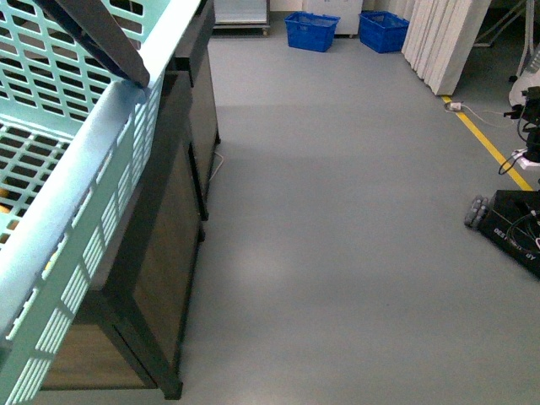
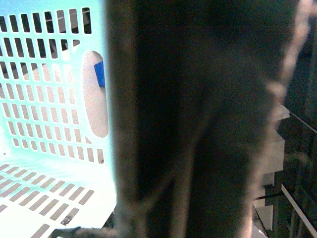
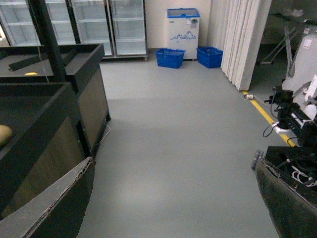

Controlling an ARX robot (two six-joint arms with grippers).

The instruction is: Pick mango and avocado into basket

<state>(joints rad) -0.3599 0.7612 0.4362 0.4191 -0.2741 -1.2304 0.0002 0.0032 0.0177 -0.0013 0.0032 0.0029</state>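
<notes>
- When looked at from the front: one light teal basket filling the left side of the frame, very close to the camera, with its rim running from the lower left up to the top.
- One dark left gripper finger crossing the upper left corner, over the basket's rim.
- Two dark stands just below and beside the basket, one behind the other.
- Two blue baskets side by side on the grey floor, at the top of the frame, well apart from the teal one.
- One yellow line on the floor at the right.
- Left gripper: only one big dark blur in the middle of the left wrist frame, close to the teal basket's slotted wall and bottom. Cannot tell if open or closed.
- One oval hole in that wall, at the upper left.
- Right gripper: two dark fingers, one in each lower corner of the right wrist frame, spread wide apart, holding nothing, over bare floor.
- One pale yellow lump at the left edge, inside the near stand. Too little seen to tell what.
</notes>
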